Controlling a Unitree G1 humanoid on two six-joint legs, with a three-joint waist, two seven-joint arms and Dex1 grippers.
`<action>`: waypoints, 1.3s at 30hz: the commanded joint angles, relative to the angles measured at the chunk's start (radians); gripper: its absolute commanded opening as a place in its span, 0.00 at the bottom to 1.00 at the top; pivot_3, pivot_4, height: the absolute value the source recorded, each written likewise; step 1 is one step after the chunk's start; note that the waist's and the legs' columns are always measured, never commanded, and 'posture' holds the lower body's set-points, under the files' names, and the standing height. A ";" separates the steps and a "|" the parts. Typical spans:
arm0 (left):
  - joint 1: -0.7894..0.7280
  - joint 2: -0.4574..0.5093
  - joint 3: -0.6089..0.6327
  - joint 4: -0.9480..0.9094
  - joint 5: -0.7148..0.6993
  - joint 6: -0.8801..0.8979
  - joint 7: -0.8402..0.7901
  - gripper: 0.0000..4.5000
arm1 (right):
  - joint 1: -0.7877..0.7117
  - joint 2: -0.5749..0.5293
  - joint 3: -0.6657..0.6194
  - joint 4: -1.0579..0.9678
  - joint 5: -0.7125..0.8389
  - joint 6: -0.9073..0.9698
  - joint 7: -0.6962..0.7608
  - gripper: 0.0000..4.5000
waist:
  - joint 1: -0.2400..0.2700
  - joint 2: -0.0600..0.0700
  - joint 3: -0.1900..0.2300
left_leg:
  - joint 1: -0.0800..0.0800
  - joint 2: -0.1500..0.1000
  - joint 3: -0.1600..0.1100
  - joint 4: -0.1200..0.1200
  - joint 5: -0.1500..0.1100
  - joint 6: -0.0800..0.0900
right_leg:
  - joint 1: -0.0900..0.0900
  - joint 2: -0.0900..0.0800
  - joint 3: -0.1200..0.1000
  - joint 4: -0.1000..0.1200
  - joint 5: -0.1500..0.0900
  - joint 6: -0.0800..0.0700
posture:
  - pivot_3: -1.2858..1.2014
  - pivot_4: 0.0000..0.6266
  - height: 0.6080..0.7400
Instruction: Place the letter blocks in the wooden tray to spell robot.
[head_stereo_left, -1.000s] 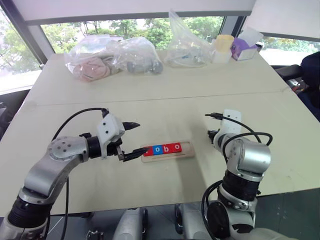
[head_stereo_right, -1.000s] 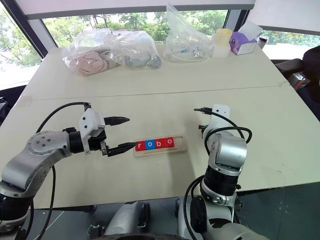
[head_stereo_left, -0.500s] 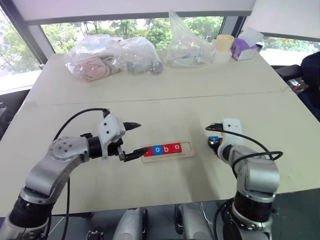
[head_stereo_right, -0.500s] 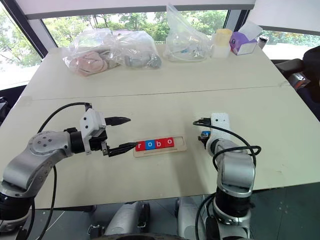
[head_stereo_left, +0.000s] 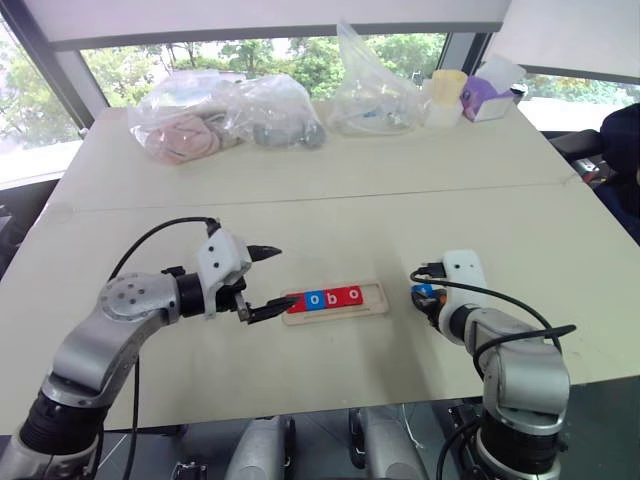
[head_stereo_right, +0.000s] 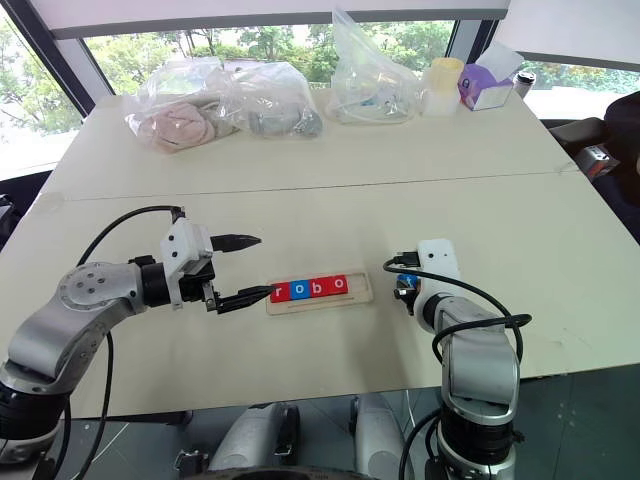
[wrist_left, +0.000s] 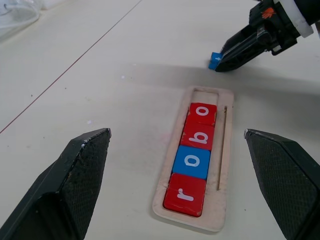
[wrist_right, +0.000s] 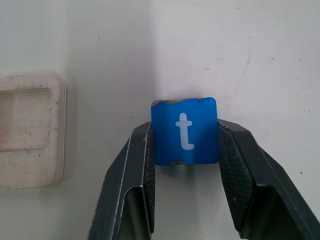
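The right gripper clamps a blue t block beside the wooden tray holding r, o, b, o, while the left gripper hovers spread apart.

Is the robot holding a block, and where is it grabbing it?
Yes. The right gripper pinches the blue t block by its two opposite side edges. The left gripper is open, holding nothing.

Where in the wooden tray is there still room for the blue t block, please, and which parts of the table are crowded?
The wooden tray has one bare slot at its end, past the last o block, nearest the right gripper holding the t block. The table between tray and bags is bare. The far edge is crowded; the left gripper borders the tray's r end.
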 joint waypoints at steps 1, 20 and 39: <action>-0.017 -0.005 0.007 -0.012 0.000 -0.024 -0.005 1.00 | 0.016 0.011 0.024 0.005 -0.041 0.023 0.039 0.26 | 0.000 0.000 0.000 | 0.000 0.000 0.000 0.000 0.000 0.000 | 0.000 0.000 0.000 0.000 0.000 0.000 | 0.52 0.24 0.89; -0.032 -0.037 -0.008 0.002 0.021 -0.036 -0.005 1.00 | -0.215 -0.477 0.153 -0.010 0.111 0.023 0.363 0.99 | 0.001 0.001 0.002 | -0.001 0.000 0.000 0.000 0.000 0.000 | 0.000 0.000 0.000 -0.001 0.000 0.000 | 0.52 0.24 0.89; -0.072 -0.033 0.001 0.044 0.044 -0.056 -0.030 1.00 | -0.167 -0.885 0.114 0.776 0.435 -1.363 0.989 0.99 | 0.001 -0.001 0.002 | 0.000 0.000 0.001 0.000 -0.002 0.004 | 0.007 -0.001 -0.001 -0.012 0.001 0.003 | 0.52 0.24 0.89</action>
